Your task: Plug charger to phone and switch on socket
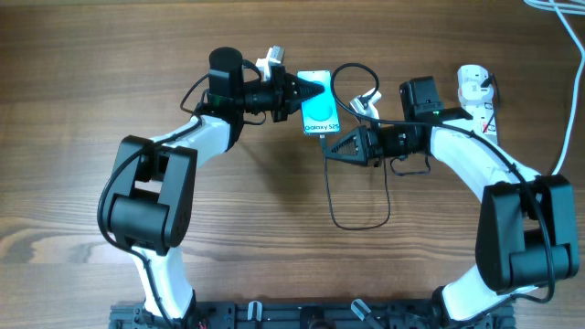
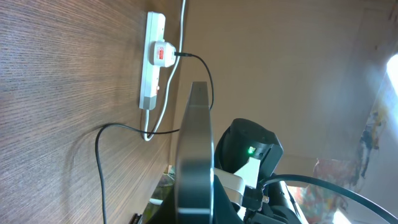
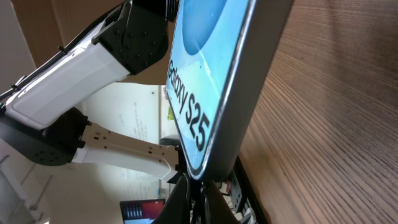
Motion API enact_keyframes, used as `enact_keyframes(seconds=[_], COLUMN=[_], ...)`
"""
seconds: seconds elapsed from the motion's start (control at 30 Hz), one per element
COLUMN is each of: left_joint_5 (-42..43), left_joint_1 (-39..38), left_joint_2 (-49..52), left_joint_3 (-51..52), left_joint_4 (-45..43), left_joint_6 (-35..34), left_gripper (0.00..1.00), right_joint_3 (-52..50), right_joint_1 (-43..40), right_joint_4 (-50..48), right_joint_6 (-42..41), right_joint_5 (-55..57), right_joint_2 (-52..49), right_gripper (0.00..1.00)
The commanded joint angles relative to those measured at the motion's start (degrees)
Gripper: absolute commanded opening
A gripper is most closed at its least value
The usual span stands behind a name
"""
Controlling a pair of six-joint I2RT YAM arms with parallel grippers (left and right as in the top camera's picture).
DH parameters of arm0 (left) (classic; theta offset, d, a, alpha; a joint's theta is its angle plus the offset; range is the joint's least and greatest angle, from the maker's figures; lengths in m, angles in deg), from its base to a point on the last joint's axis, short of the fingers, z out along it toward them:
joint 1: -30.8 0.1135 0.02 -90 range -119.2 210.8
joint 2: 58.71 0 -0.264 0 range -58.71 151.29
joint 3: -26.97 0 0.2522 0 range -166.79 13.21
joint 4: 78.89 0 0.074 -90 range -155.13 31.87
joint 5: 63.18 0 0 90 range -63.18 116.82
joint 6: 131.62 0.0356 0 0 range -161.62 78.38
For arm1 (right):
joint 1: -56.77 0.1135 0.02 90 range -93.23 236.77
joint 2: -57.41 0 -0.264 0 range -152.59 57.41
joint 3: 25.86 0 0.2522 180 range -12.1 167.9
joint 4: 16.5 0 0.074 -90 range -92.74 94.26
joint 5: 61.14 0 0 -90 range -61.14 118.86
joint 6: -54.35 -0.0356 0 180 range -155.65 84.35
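Note:
The phone [image 1: 319, 111] has a teal screen and is held off the table between both grippers. My left gripper [image 1: 306, 91] is shut on its upper part; in the left wrist view the phone [image 2: 196, 137] shows edge-on in the gripper [image 2: 199, 208]. My right gripper [image 1: 335, 146] is shut on the end of the charger, a thin black cable [image 1: 330, 192], at the phone's lower edge. In the right wrist view the fingers [image 3: 198, 202] meet the bottom edge of the phone [image 3: 202, 68]; the plug tip is hidden. The socket [image 1: 474, 84] lies at the far right.
A thick white cord [image 1: 571, 100] runs along the right edge of the table. The socket [image 2: 151, 68] and the black cable [image 2: 99, 155] also show in the left wrist view. The charger's cable loops on the wood below the phone.

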Motion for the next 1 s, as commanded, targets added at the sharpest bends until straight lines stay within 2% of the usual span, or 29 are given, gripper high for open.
enact_keyframes(seconds=[0.0, 0.97], left_joint_5=[1.55, 1.55], left_joint_1=[-0.2, -0.2], left_joint_2=[0.42, 0.42], left_joint_3=[-1.2, -1.2], left_joint_4=[-0.52, -0.52], left_joint_6=[1.62, 1.6], left_gripper=[0.04, 0.04], right_joint_3=[-0.09, -0.09], right_joint_1=[0.31, 0.28], right_joint_4=[-0.22, 0.39], right_joint_6=[-0.04, 2.43], right_joint_5=[-1.03, -3.17], right_joint_2=[1.2, 1.2], right_gripper=[0.04, 0.04])
